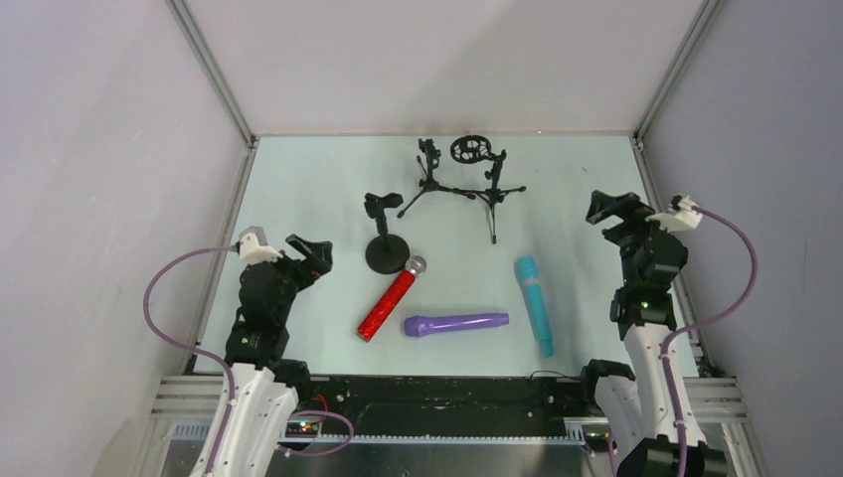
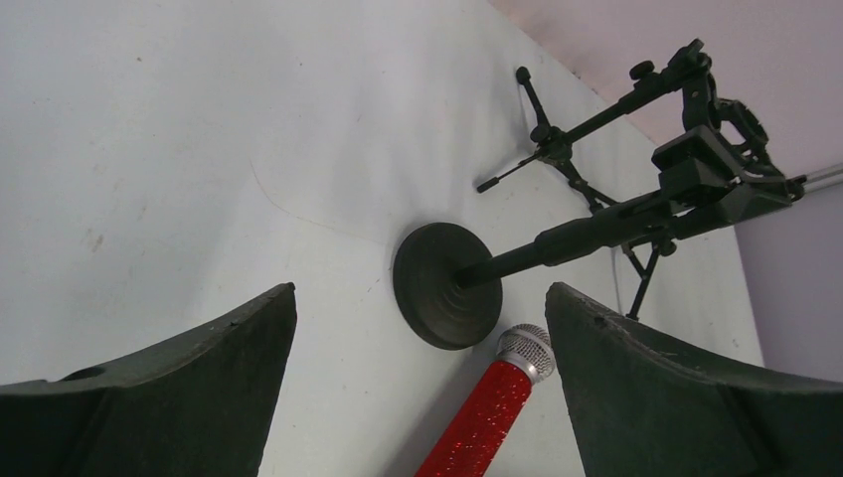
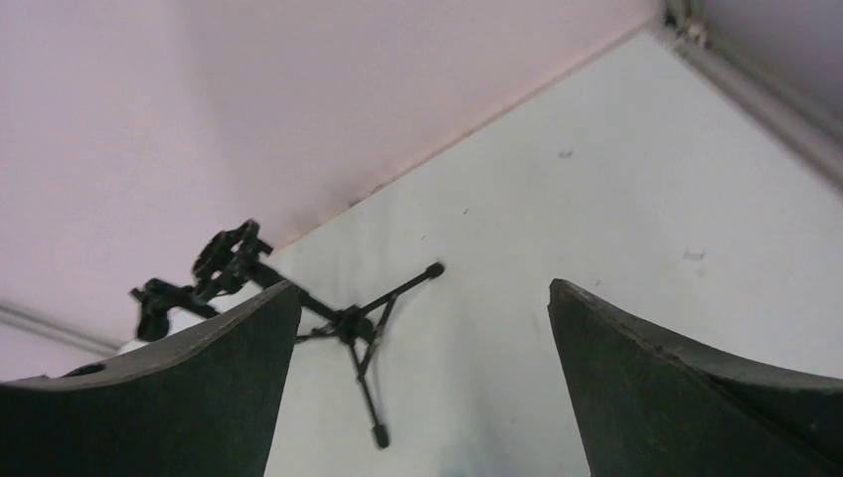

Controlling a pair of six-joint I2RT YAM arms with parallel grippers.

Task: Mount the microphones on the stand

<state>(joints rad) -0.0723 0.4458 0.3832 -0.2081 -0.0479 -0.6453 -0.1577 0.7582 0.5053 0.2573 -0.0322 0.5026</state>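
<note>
Top external view: three mics lie flat on the pale, smooth table. The red mic is a glitter-coated tube with a silver mesh ball head. Its head lies just beside the disc stand, at that stand's near right edge, and its body slants off toward the near left. The purple mic is plain, smooth plastic in one colour. It lies crosswise, nearer than the disc stand and to its right, with its thicker head close to the red mic's tail. The teal mic, with a pink band around it, lies well to the right of the disc stand with its head pointing away.

The disc stand is black, with a round base (stepped in rings, as the left wrist view shows), a short post and a clip on top. Behind it and to the right stand two spindly black tripods, with a ring-shaped cradle between their tops.

The left gripper, left of the disc stand, has its jaws spread wide around nothing. The right gripper, far to the right of the disc stand, also gapes wide and holds nothing.
</note>
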